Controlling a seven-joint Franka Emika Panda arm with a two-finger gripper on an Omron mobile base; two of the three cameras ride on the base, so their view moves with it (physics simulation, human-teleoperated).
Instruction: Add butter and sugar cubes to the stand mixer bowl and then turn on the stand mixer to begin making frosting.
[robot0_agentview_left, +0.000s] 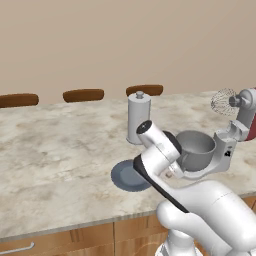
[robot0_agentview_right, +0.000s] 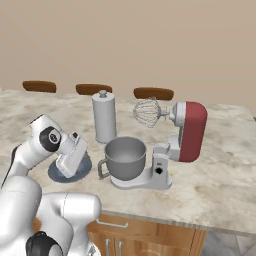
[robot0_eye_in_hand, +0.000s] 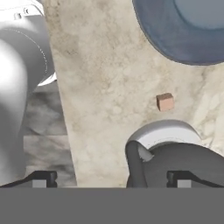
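The sugar cube (robot0_eye_in_hand: 165, 102), tiny and tan-pink, lies on the marble counter between the blue-grey plate (robot0_eye_in_hand: 183, 30) and the stand mixer bowl (robot0_eye_in_hand: 186, 164). In the hand view my gripper (robot0_eye_in_hand: 111, 179) is open and empty, its fingertips (robot0_eye_in_hand: 43, 178) spread wide, above the cube and the bowl's handle. In the right base view my hand (robot0_agentview_right: 70, 156) hovers low over the plate (robot0_agentview_right: 85, 167), left of the grey bowl (robot0_agentview_right: 125, 157). The bowl sits on the stand mixer (robot0_agentview_right: 189, 131), whose red head is tilted up with the whisk (robot0_agentview_right: 147, 112) clear. The butter is out of view.
A tall grey canister (robot0_agentview_right: 104, 117) stands behind the plate and bowl. The counter's front edge (robot0_eye_in_hand: 65, 131) runs well away from the cube. Three brown stool tops line the counter's far side. Open marble stretches to the left (robot0_agentview_left: 55, 150).
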